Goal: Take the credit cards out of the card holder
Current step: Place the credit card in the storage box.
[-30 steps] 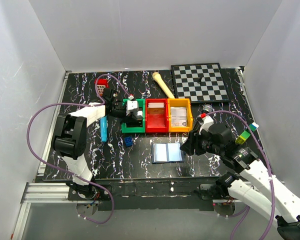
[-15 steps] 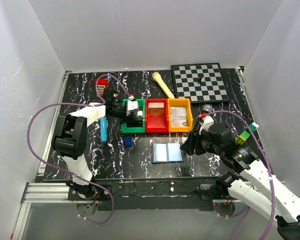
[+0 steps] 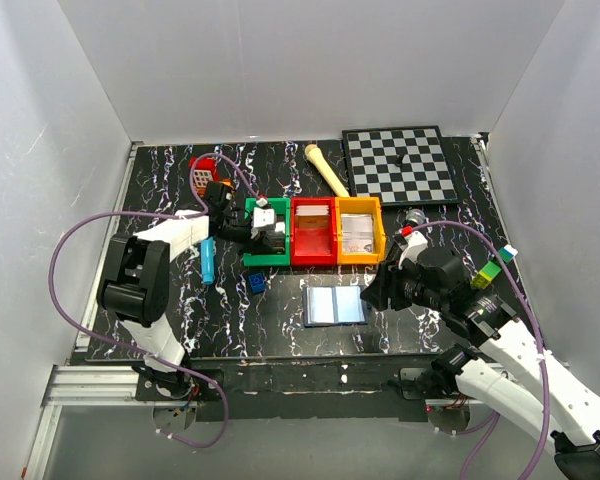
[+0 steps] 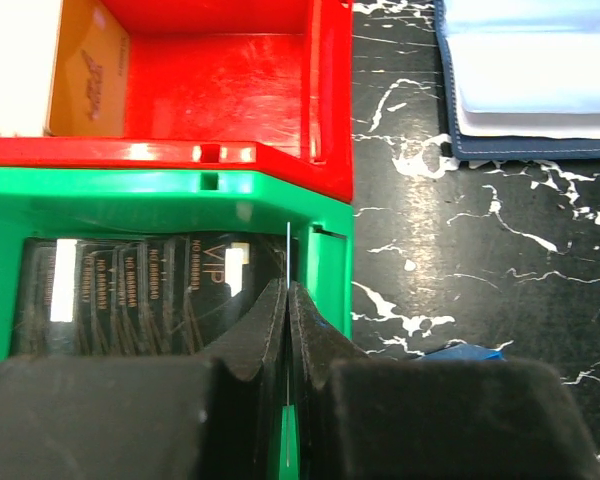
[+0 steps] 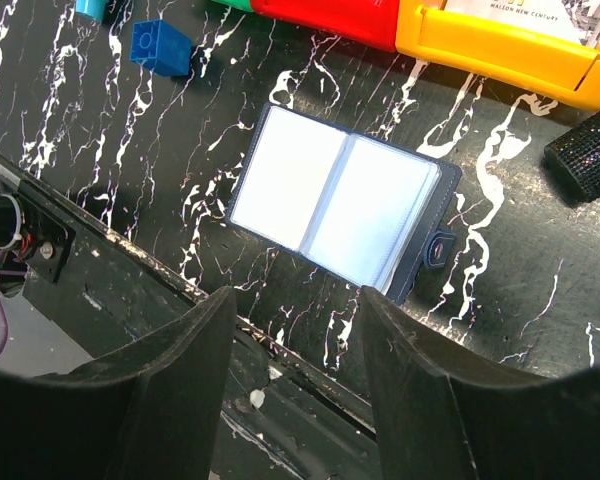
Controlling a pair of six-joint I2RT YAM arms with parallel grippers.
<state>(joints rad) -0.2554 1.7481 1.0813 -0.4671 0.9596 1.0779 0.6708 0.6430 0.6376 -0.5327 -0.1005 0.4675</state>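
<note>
The card holder (image 3: pixel 336 305) (image 5: pixel 340 205) lies open and flat near the table's front edge, showing two pale blue-grey panels inside a navy cover; its corner also shows in the left wrist view (image 4: pixel 530 80). My left gripper (image 3: pixel 268 230) (image 4: pixel 287 290) hangs over the green bin (image 4: pixel 180 185), shut on a thin pale card seen edge-on. A black VIP card (image 4: pixel 160 290) lies in that bin. An orange card (image 4: pixel 90 70) leans in the red bin (image 4: pixel 330 100). My right gripper (image 3: pixel 375 290) (image 5: pixel 298 297) hovers open just right of the holder, nothing between its fingers.
The green (image 3: pixel 252 258), red (image 3: pixel 312 260) and yellow (image 3: pixel 360 257) bins stand in a row behind the holder. A blue cube (image 3: pixel 256 282), cyan marker (image 3: pixel 208 258), chessboard (image 3: pixel 398 165), wooden pestle (image 3: pixel 325 168), red basket (image 3: pixel 204 172) and a black glittery cylinder (image 5: pixel 585 160) lie around.
My left arm's elbow has swung left and down, and its gripper has drawn slightly toward the table's front edge over the green bin. The right arm and the card holder have not moved.
</note>
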